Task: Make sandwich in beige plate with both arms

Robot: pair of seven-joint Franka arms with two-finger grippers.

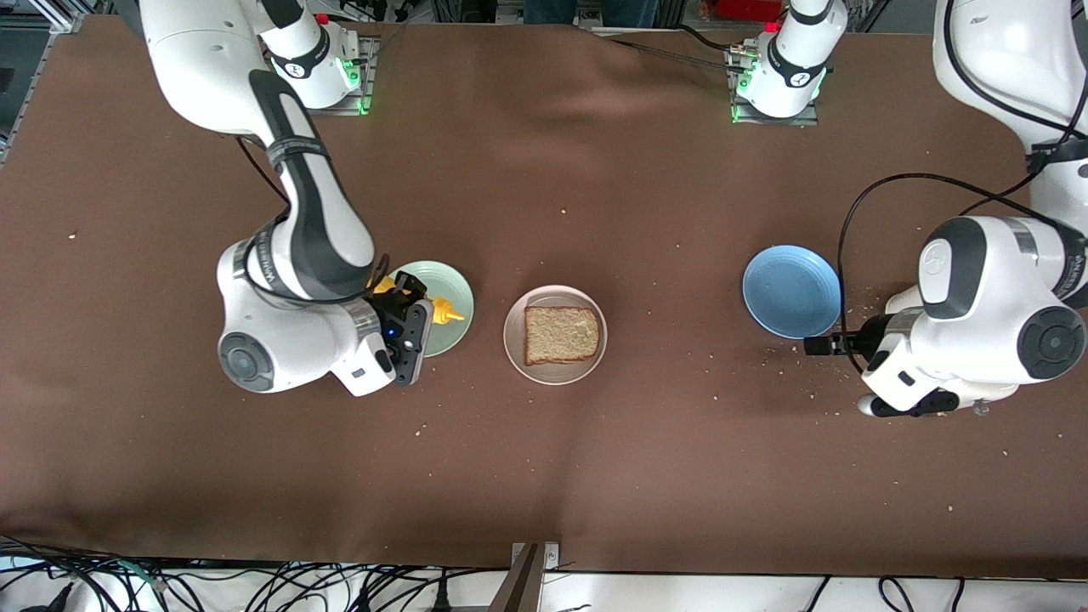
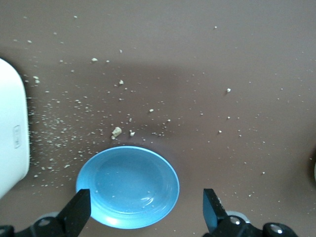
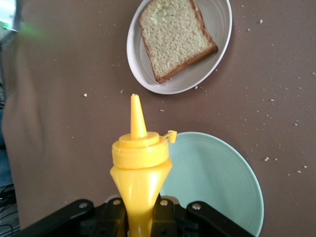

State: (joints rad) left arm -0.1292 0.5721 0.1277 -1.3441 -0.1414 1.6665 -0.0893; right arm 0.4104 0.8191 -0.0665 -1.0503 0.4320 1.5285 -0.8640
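Beige plate sits mid-table and carries one toast slice. Right gripper is clenched on a yellow bottle over the green plate. Left gripper hangs released, jaws spread, over the blue plate toward the left arm's end.

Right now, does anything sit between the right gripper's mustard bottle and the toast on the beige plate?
Nothing visible does. The right gripper holds the yellow mustard bottle over the mint-green plate; only bare tablecloth separates that plate from the beige plate bearing the toast.
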